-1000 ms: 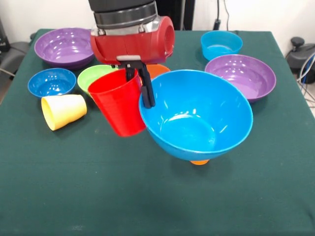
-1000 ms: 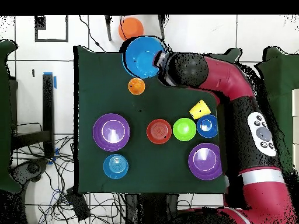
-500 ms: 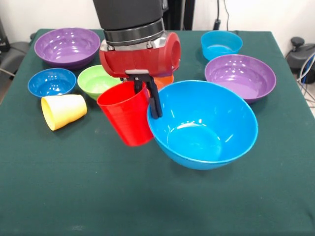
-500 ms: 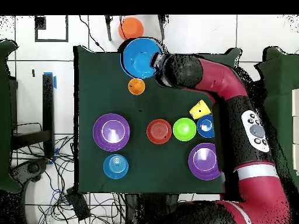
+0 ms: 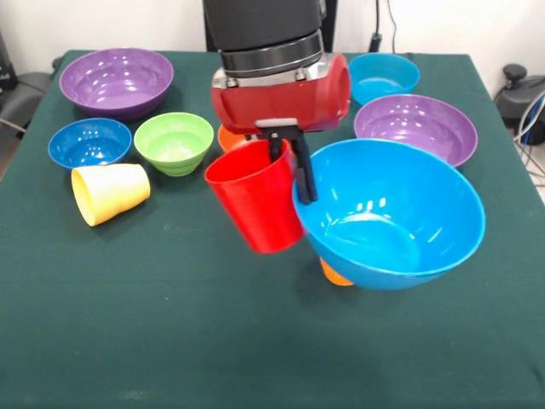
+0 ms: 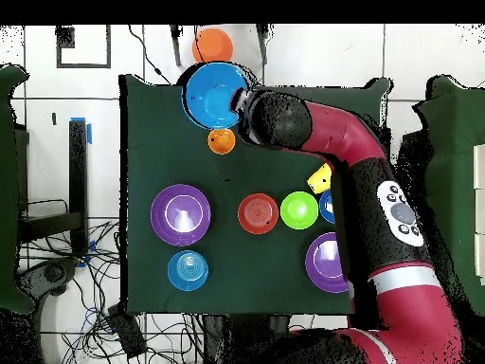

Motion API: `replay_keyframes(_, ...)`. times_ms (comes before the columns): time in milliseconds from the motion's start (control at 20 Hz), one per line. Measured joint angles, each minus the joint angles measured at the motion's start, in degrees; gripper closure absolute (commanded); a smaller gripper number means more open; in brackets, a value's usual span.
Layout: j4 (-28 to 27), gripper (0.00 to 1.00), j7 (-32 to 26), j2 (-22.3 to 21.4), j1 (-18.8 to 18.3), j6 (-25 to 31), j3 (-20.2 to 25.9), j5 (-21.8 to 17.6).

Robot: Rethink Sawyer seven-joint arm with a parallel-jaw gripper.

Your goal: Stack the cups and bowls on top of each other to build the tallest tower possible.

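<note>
My gripper (image 5: 294, 175) is shut over two rims pressed together: the red cup (image 5: 255, 209) and the large blue bowl (image 5: 387, 217). Both hang tilted above the table. The orange cup (image 5: 335, 273) stands on the table under the bowl, mostly hidden; the overhead view shows it (image 6: 221, 141) beside the blue bowl (image 6: 212, 95). The yellow cup (image 5: 111, 192) lies on its side at the left. The arm hides the red cup in the overhead view. No tower stands.
On the green table (image 5: 170, 341) sit two purple bowls (image 5: 115, 81) (image 5: 417, 128), a dark blue bowl (image 5: 89, 142), a green bowl (image 5: 174, 141), a cyan bowl (image 5: 383, 77) and an orange bowl (image 5: 228, 136) behind the red cup. An orange object (image 6: 213, 45) lies off the table.
In the front view, my gripper has carried the red cup and blue bowl to the right. The orange cup shows under the bowl again.
</note>
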Motion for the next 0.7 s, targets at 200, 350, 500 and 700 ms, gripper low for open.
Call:
replay_keyframes(200, 2.52, 1.00, 0.00, -0.74, -0.30, -1.44, 0.48, 1.58)
replay_keyframes(350, 5.05, 1.00, 0.00, -1.35, -0.62, -2.81, 0.91, 3.11)
replay_keyframes(500, 6.75, 1.00, 0.00, -1.88, -0.66, -3.85, 0.90, 3.41)
replay_keyframes(700, 8.15, 1.00, 0.00, -2.54, -0.66, -4.48, 0.90, 3.50)
